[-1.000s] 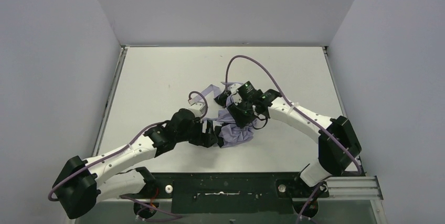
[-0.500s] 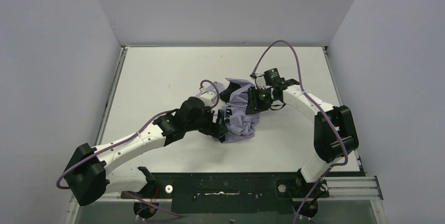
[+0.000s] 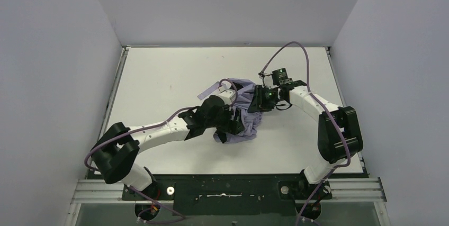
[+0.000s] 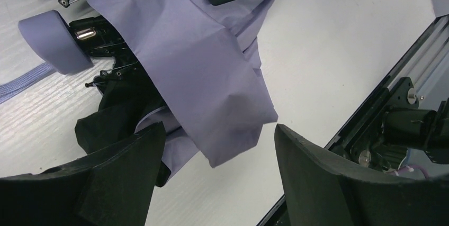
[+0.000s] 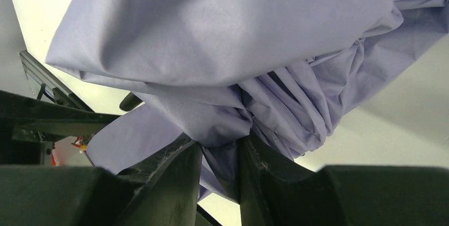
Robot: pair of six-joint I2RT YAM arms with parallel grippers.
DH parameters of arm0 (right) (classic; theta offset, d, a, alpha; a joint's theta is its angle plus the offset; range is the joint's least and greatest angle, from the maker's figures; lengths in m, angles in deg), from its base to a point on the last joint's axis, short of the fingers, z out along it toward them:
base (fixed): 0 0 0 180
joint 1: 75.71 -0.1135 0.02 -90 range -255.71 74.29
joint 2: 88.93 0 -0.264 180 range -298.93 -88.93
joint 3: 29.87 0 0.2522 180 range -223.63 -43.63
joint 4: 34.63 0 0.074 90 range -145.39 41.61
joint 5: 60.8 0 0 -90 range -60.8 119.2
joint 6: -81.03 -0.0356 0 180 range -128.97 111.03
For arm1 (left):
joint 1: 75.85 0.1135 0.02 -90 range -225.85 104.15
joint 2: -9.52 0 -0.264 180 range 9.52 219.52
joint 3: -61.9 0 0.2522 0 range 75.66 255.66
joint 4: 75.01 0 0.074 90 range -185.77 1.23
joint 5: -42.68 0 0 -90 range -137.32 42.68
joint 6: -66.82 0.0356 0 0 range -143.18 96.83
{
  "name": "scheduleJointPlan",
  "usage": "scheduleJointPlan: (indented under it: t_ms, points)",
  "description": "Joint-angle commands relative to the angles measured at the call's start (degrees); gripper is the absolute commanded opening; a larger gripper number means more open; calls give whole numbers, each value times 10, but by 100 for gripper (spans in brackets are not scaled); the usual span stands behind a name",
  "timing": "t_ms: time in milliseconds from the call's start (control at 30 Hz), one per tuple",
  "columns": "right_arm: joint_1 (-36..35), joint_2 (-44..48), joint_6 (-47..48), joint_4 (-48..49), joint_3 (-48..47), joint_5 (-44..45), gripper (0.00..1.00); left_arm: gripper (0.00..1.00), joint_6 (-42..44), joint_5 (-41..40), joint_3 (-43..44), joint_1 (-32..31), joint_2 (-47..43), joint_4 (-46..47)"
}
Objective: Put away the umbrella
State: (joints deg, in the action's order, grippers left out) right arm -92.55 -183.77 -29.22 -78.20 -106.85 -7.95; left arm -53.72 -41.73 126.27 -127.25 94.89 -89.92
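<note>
Umbrella [image 3: 244, 116] lies crumpled mid-bench [image 3: 159, 72], caught between the two claws.

Its lavender fabric is bunched in a heap, and the round handle [image 4: 50, 41] rests on the bench at one side. The right claw [image 5: 219, 165] is clamped tight on a gathered fold at the heap's far right. The left claw [image 4: 217, 173] is spread wide at the near left, with a loose flap between its fingers [image 4: 122, 178], ungripped.

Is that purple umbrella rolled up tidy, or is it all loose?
Loose, not rolled up. The compact umbrella of pale lavender fabric lies crumpled with a flap hanging free, and the right gripper pinches a bunch of its cloth.
</note>
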Motion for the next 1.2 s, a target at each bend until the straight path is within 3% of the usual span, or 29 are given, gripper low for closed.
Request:
scheduleJointPlan:
  t_ms: [0,200,333,667,867,1000,1167]
  points:
    - [5,11,-9,26,2,-15,29,67,-15,11,19,-2,26,85]
    - [12,12,-7,25,5,-11,29,26,-9,39,49,-3,50,78]
    - [14,14,10,18,3,-5,29,2,7,48,78,-1,14,31]
    - [20,10,52,-4,-9,35,29,0,105,103,278,0,-48,-194]
    - [23,5,62,-5,-17,37,35,0,123,120,319,2,-47,-245]
    - [25,24,68,-4,-25,38,47,0,118,127,314,20,-41,-241]
    - [35,120,81,-14,-24,81,67,0,96,154,302,57,-30,-216]
